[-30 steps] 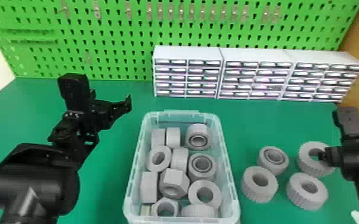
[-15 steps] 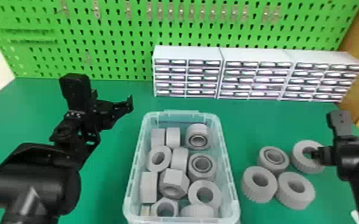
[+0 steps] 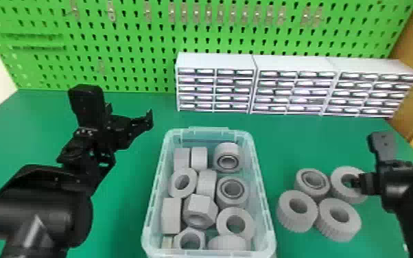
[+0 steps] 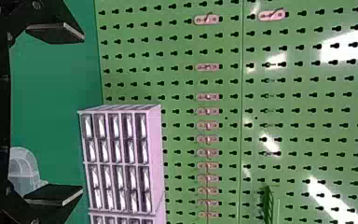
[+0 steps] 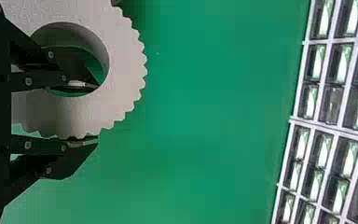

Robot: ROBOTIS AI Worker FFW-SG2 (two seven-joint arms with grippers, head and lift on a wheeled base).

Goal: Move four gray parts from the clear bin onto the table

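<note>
1. Gray parts (image 3: 199,206) sit well apart from the left hand (image 4: 59,113), spread and empty.
2. The clear bin (image 3: 209,130) holds many more, piled loosely.
3. On the worktop (image 3: 284,144), four rings (image 3: 284,215) have just bunched closer, so the count looks met; three ridged, one lined.
4. The right hand (image 5: 97,113) pinches the back-right ring (image 5: 127,74), one finger in its hole; release probably remains.

No word, number or sign can be read in these views. The white, boxy cabinets of small drawers (image 3: 291,63), at the upper right of the head view, have pale bright patches on the fronts; whether these are labels, I cannot tell.
</note>
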